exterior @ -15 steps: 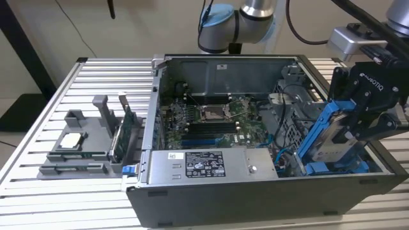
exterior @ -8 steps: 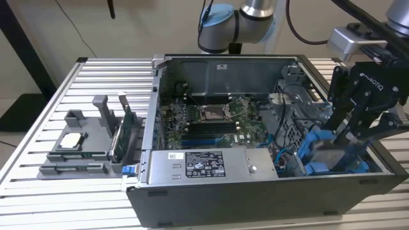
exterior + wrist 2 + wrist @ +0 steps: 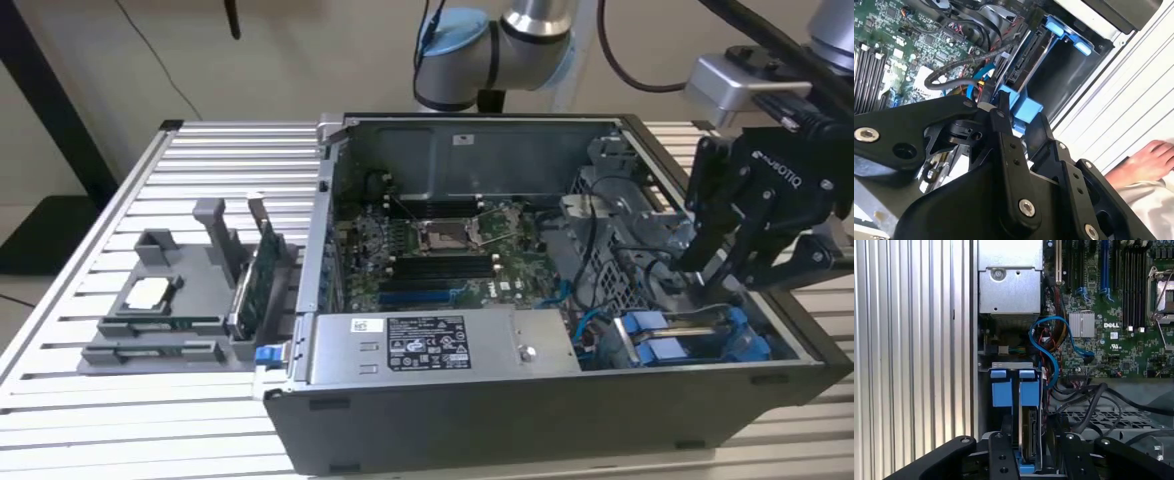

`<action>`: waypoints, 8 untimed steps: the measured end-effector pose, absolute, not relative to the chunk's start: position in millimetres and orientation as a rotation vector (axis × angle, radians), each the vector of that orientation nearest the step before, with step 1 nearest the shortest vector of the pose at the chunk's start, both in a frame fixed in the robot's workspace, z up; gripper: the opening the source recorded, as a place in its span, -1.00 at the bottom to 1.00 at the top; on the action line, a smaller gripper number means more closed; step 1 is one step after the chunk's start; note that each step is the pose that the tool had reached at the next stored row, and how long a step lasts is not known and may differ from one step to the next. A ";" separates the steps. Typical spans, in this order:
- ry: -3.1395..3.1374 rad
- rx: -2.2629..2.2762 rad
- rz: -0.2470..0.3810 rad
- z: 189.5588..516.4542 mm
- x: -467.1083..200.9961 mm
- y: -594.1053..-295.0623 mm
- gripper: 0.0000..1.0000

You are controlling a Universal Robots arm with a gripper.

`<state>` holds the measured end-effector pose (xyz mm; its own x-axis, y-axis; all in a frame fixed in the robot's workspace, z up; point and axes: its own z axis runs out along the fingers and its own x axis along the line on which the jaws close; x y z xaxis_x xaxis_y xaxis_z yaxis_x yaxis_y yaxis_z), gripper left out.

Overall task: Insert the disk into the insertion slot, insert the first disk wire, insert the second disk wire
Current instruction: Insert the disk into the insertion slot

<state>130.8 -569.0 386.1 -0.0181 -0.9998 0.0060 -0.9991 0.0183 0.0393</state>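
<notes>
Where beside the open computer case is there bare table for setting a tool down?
Free: slatted table beyond the grey parts holder, and the strip nearer the camera. Crowded: drive cage corner, with blue carriers, cables and the gripper.

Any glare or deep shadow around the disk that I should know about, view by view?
Second wrist view: the ribbed table is washed out white, and the case interior beside the disk lies in deep shadow. First wrist view: even light on the disk. Exterior view: glare on the table.
</notes>
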 end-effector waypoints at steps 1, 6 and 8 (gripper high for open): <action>-2.219 2.179 -0.037 386.7 130.7 -569.0 -0.19; -2.219 2.178 -0.037 390.6 130.8 -569.0 -0.19; -2.218 2.178 -0.036 392.8 130.7 -568.9 -0.19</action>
